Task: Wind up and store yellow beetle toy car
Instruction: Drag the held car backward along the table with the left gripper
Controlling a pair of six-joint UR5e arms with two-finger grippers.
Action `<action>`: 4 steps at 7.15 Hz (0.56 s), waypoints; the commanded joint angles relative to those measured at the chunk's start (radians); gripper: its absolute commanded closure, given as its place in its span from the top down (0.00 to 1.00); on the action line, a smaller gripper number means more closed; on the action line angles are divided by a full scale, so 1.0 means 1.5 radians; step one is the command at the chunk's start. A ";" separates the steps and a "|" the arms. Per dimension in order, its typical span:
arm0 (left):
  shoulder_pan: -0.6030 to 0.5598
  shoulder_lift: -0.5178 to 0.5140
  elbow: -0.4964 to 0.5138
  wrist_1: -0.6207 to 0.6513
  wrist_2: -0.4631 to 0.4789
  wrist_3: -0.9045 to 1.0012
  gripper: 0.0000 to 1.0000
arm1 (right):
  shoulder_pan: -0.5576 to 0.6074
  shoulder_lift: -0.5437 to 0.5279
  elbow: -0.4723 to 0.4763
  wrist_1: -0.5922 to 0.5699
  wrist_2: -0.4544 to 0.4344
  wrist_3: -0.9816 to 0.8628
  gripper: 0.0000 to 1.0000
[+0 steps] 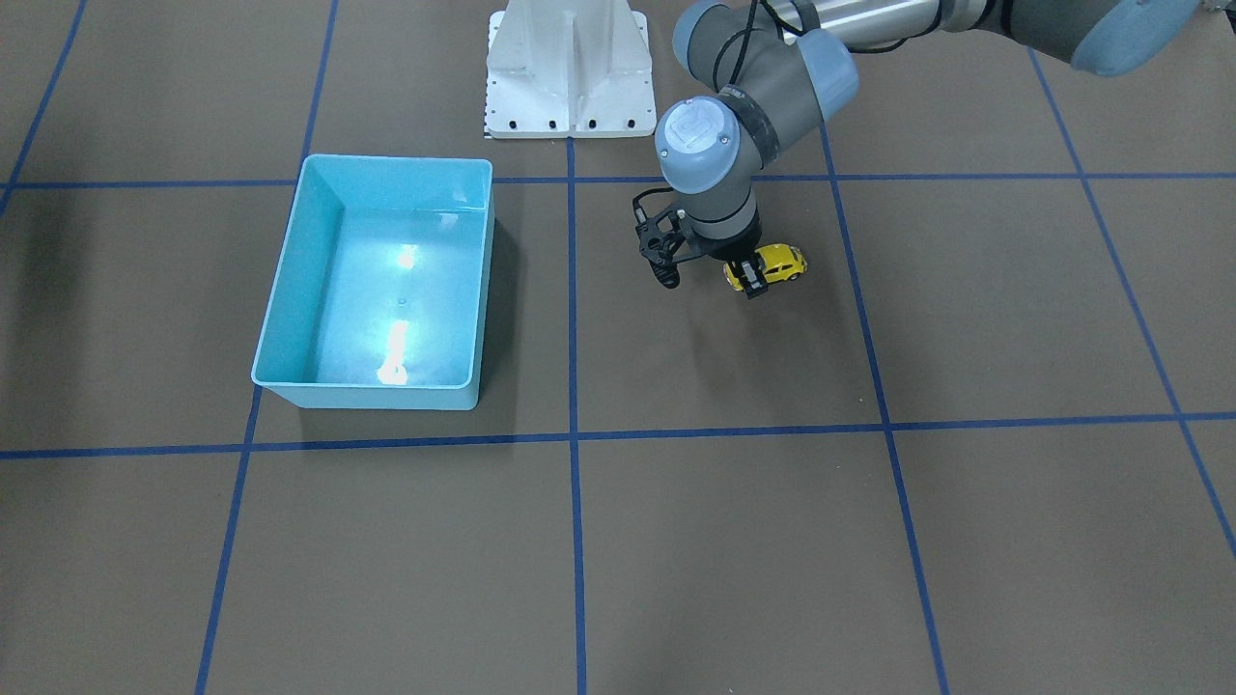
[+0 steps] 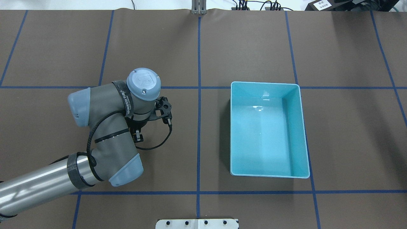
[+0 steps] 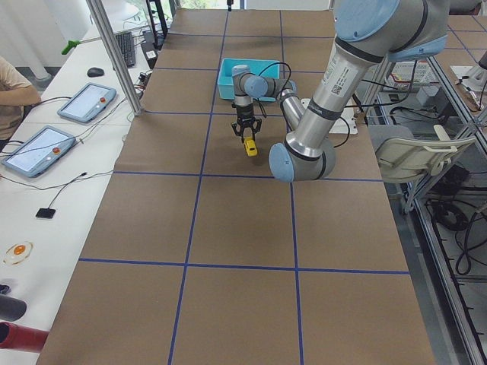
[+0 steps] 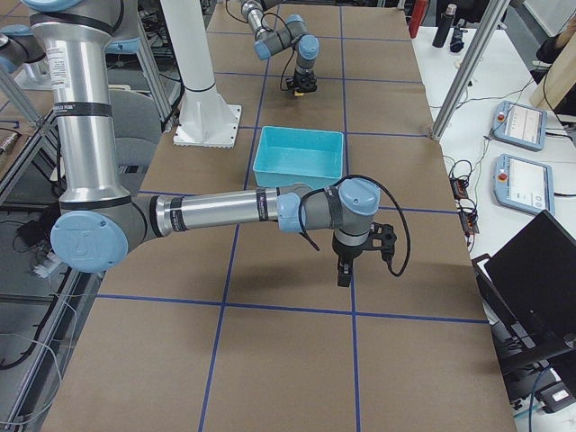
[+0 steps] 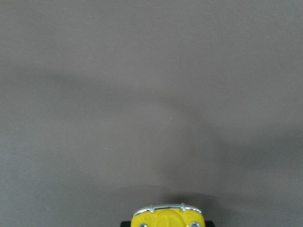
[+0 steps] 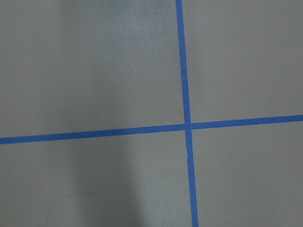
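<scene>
The left gripper (image 1: 756, 276) pointed down at a slant with its jaws clamped on the yellow beetle toy car (image 1: 784, 261), across the body close to one end. One dark finger (image 1: 753, 285) crossed the car's near side. In the left wrist view only a chrome-bumpered end showed at the bottom edge, with dark finger edges tight against both flanks. The rest of the car stuck out toward the left end of the brown surface (image 1: 676, 541), low over it; whether the wheels touched could not be told. It was near the middle of the surface, well apart from every edge, just left of the centre blue tape line (image 1: 572, 319). A black camera bracket (image 1: 660, 246) jutted from the wrist. The left arm (image 2: 105, 140) was bent double, its silver forearm running toward the robot-side left corner. The round wrist cap (image 2: 143, 83) carried a UR mark; lettering on the dark band below was too small to read. The turquoise bin (image 1: 294, 280) stood right of the centre line, well apart from the car. The right gripper (image 4: 342, 277) hung pointing down beyond the bin toward the right end; whether its jaws were apart or together could not be told.
</scene>
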 commanded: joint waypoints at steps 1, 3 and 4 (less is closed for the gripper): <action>-0.041 0.001 0.003 -0.004 -0.001 0.187 0.00 | 0.000 0.000 0.001 -0.002 -0.001 0.000 1.00; -0.085 0.007 0.012 -0.026 -0.035 0.218 0.00 | 0.000 0.001 0.001 -0.004 -0.001 0.000 1.00; -0.088 0.021 0.011 -0.065 -0.057 0.219 0.00 | 0.000 0.001 0.001 -0.004 -0.001 0.000 1.00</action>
